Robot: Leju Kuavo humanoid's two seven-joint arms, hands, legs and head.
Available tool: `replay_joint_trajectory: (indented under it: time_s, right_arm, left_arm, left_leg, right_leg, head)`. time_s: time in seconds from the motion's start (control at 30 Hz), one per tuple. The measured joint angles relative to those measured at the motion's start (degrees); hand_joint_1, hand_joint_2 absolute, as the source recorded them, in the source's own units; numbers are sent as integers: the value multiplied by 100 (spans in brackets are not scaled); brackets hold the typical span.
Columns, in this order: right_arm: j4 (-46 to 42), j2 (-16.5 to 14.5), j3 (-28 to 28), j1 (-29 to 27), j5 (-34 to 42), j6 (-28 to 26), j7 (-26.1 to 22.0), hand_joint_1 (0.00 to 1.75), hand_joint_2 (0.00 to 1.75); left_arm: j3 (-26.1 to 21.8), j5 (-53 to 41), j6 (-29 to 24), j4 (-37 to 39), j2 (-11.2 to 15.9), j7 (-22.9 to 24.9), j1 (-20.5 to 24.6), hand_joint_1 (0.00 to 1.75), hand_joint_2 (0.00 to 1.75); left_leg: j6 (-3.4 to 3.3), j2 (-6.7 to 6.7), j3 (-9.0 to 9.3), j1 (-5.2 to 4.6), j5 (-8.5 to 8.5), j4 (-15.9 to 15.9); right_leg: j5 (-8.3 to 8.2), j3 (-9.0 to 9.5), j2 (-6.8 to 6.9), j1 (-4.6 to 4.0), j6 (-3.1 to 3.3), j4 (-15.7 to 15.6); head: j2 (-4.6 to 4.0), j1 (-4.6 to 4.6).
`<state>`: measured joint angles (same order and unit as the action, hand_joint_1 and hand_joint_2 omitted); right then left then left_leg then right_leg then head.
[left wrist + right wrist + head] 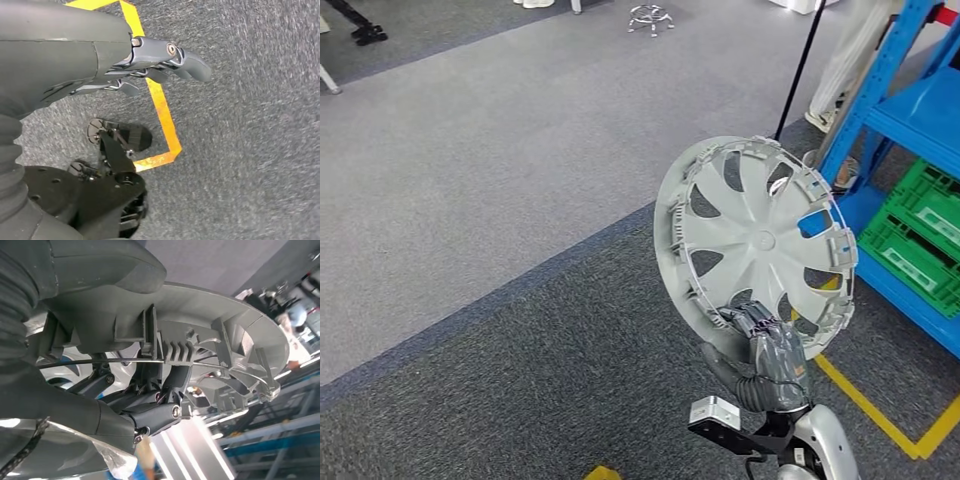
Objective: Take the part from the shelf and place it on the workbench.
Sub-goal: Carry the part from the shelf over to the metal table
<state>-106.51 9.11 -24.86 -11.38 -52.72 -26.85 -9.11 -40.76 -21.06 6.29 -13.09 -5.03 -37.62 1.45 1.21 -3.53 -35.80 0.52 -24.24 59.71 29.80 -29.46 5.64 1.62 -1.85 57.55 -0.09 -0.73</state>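
Observation:
The part is a silver plastic wheel cover [754, 240] with spoke-like openings, held upright in the air at the right of the head view, its ribbed inner side facing me. My right hand [770, 352] grips its lower rim. The right wrist view shows the rim [211, 335] clamped between the thick thumb above and the dark fingers [158, 412] below. My left hand [151, 62] hangs over the carpet with fingers stretched out and nothing in them.
A blue metal shelf [905, 110] stands at the right with green crates [924, 235] on its lower level. Yellow floor tape [878, 410] runs beside it. A person's legs [841, 70] stand by the shelf. Grey carpet [486, 200] spreads to the left.

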Motion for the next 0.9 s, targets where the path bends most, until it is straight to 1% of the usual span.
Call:
replay_joint_trajectory:
  time_s: [0.03,0.1,0.13,0.17,0.2,0.23,0.27,0.3,0.33,0.37,0.4,0.43,0.47,0.5,0.53,0.57,0.6,0.63,0.67,0.7,0.73,0.77,0.8,0.83,0.87,0.9]
  right_arm:
    - [0,0,-1,4,-3,-1,-3,175,175]
    - [0,-3,-5,15,-7,-1,-9,175,175]
    - [1,-5,-8,22,-7,-1,-9,175,175]
    - [1,-7,-9,30,-6,-2,-10,175,175]
    - [4,-9,-10,37,-6,-3,-13,175,175]
    - [10,-11,-13,46,-7,-3,-22,175,175]
    - [19,-13,-20,56,-7,0,-37,175,175]
    - [35,-16,-32,74,-3,10,-52,175,175]
    - [59,-26,-52,109,8,32,-66,175,175]
    - [90,-41,-77,161,22,61,-73,175,175]
    - [131,-60,-106,224,37,100,-74,175,175]
    - [178,-86,-139,299,48,143,-74,175,175]
    - [231,-115,-177,391,51,181,-72,175,175]
    - [298,-156,-227,509,52,219,-67,175,175]
    - [380,-211,-292,648,53,255,-54,175,175]
    - [468,-273,-365,791,58,290,-33,175,175]
    - [548,-340,-435,920,65,322,-8,175,175]
    - [618,-404,-496,1025,72,350,19,175,175]
    - [670,-460,-543,1109,79,369,41,175,175]
    - [713,-508,-581,1180,82,382,57,175,175]
    - [754,-545,-613,1237,84,390,72,175,175]
    - [790,-569,-639,1279,85,394,81,175,175]
    - [821,-586,-661,1305,85,397,86,175,175]
    - [852,-599,-681,1319,86,398,90,175,175]
    - [881,-610,-699,1326,88,399,92,175,175]
    - [909,-621,-714,1328,91,400,96,175,175]
  left_arm:
    - [-1,-2,0,1,1,3,4,0,175]
    - [-13,-4,3,2,4,6,-3,0,175]
    - [-22,0,7,2,7,6,-13,0,175]
    - [-34,5,14,2,8,5,-17,0,175]
    - [-47,13,23,2,10,5,-10,0,175]
    - [-63,26,34,2,14,4,-3,0,175]
    - [-80,41,46,2,18,4,9,0,175]
    - [-100,61,60,2,24,4,16,0,175]
    - [-123,87,75,2,28,4,17,0,175]
    - [-146,110,91,2,32,4,13,0,175]
    - [-175,141,109,2,36,4,7,0,175]
    - [-205,171,128,2,40,4,2,0,175]
    - [-236,201,149,2,46,6,4,0,175]
    - [-273,235,173,3,60,10,9,0,175]
    - [-311,263,198,3,78,17,13,0,175]
    - [-354,288,224,4,101,24,11,0,175]
    - [-396,304,247,4,126,30,4,0,175]
    - [-433,312,264,4,147,33,-11,0,175]
    - [-466,313,279,5,165,36,-24,0,175]
    - [-492,314,289,5,179,38,-26,0,175]
    - [-517,314,294,6,190,41,-26,0,175]
    - [-537,314,296,6,197,43,-19,0,175]
    - [-552,314,296,6,203,46,-16,0,175]
    - [-563,315,295,6,209,50,-23,0,175]
    - [-570,315,295,6,216,54,-34,0,175]
    - [-579,316,295,6,224,57,-45,0,175]
  left_leg:
    - [-50,-26,41,-23,-11,-92]
    - [-158,108,43,-44,-33,-109]
    - [-201,180,59,-41,-30,-129]
    - [-242,247,78,-33,-24,-150]
    - [-283,314,98,-24,-19,-169]
    - [-313,376,105,-27,-23,-174]
    - [-338,444,107,-38,-30,-172]
    - [-358,522,111,-56,-38,-170]
    - [-369,606,120,-76,-45,-169]
    - [-375,691,134,-94,-51,-167]
    - [-377,776,153,-109,-55,-166]
    - [-374,858,169,-116,-60,-165]
    - [-362,928,170,-129,-69,-155]
    - [-342,995,157,-129,-73,-146]
    - [-313,1052,133,-120,-72,-142]
    - [-276,1109,109,-107,-67,-140]
    - [-238,1172,92,-89,-59,-147]
    - [-206,1141,80,-84,-65,-126]
    - [-172,1028,45,-87,-111,-45]
    - [-137,857,-45,-91,-216,141]
    - [-103,653,-196,-84,-373,448]
    - [-64,517,-399,-66,-554,830]
    - [-30,450,-598,-39,-696,1198]
    - [-2,418,-731,-10,-745,1432]
    - [23,397,-762,18,-681,1462]
    - [42,363,-673,41,-513,1258]
  right_leg:
    - [25,24,54,-13,-40,-11]
    - [64,96,164,-17,-120,-54]
    - [104,115,142,-5,-152,-40]
    - [182,87,38,5,-169,62]
    - [316,-29,-121,10,-171,307]
    - [475,-218,-313,10,-160,675]
    - [634,-462,-445,0,-147,1103]
    - [731,-702,-512,-11,-135,1478]
    - [713,-868,-542,-23,-117,1669]
    - [578,-931,-560,-35,-91,1641]
    - [346,-885,-590,-48,-55,1395]
    - [71,-758,-687,-61,-12,1001]
    - [-124,-613,-823,-63,33,612]
    - [-242,-488,-938,-65,55,312]
    - [-283,-412,-1024,-72,68,135]
    - [-259,-377,-1025,-80,74,76]
    - [-260,-353,-964,-85,78,47]
    - [-267,-327,-893,-83,102,17]
    - [-271,-291,-813,-76,131,-15]
    - [-273,-254,-725,-67,159,-45]
    - [-264,-224,-633,-70,181,-59]
    - [-246,-205,-543,-75,196,-62]
    - [-226,-188,-448,-78,198,-61]
    - [-203,-169,-357,-79,194,-60]
    - [-179,-147,-272,-78,181,-58]
    - [-152,-117,-190,-75,162,-55]
  head:
    - [0,-1]
    - [0,-1]
    - [1,-7]
    - [1,-21]
    - [1,-42]
    - [1,-64]
    - [0,-77]
    - [0,-84]
    - [0,-84]
    - [0,-84]
    - [0,-85]
    - [0,-85]
    - [0,-82]
    - [0,-81]
    - [0,-79]
    - [0,-79]
    - [0,-79]
    - [0,-78]
    - [0,-67]
    - [0,-56]
    - [0,-46]
    - [0,-37]
    - [0,-37]
    - [0,-37]
    - [0,-37]
    - [0,-36]
